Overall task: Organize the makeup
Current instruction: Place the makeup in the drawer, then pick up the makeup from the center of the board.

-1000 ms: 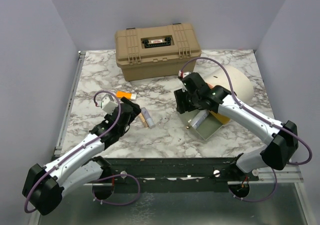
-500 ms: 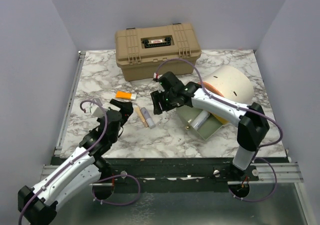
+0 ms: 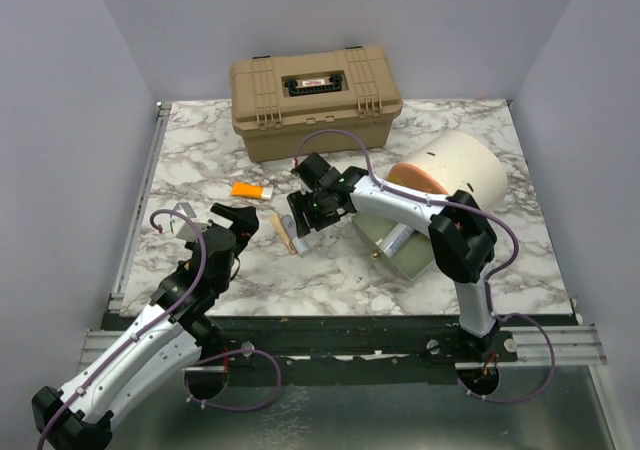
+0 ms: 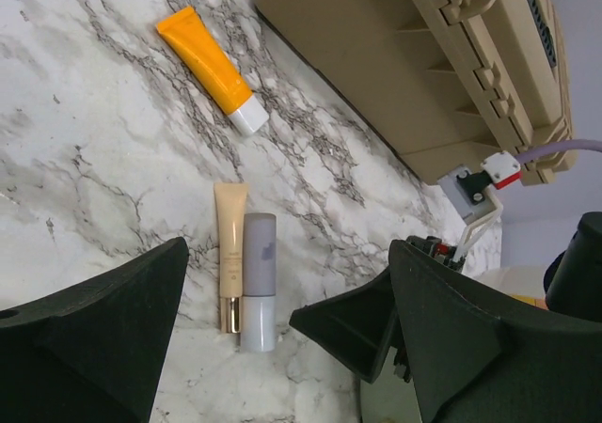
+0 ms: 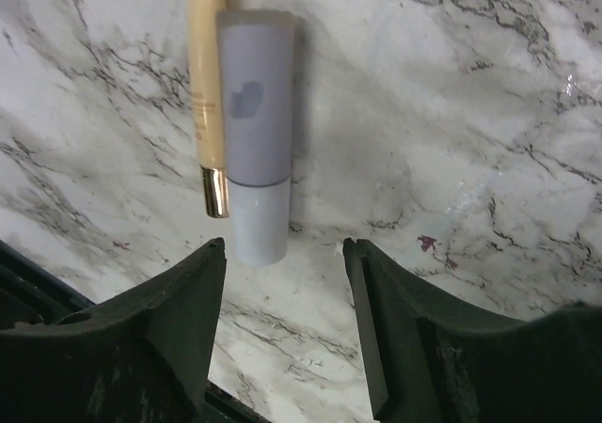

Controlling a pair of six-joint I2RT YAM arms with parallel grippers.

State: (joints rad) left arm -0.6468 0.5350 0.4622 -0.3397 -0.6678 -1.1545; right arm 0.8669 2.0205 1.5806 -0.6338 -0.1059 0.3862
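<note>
Partly done: some makeup (image 3: 400, 238) already in the tray (image 3: 420, 260). Left out: orange tube (image 4: 212, 66), tan tube (image 4: 229, 244), grey tube (image 4: 258, 273). Over those two, right gripper (image 5: 282, 287) part open; left gripper (image 3: 235, 217) wide open; both empty.

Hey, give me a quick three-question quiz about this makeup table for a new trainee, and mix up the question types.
1. True or false: the right fingers are closed on the lilac tube.
2. Which item lies right beside the lilac tube, running parallel to it? A) a red lipstick B) the beige tube C) a black brush
3. Short answer: what colour is the cap of the orange tube?

Key: 1 false, the fingers stand open just short of its cap with nothing between them; 2 B; 3 white.
</note>
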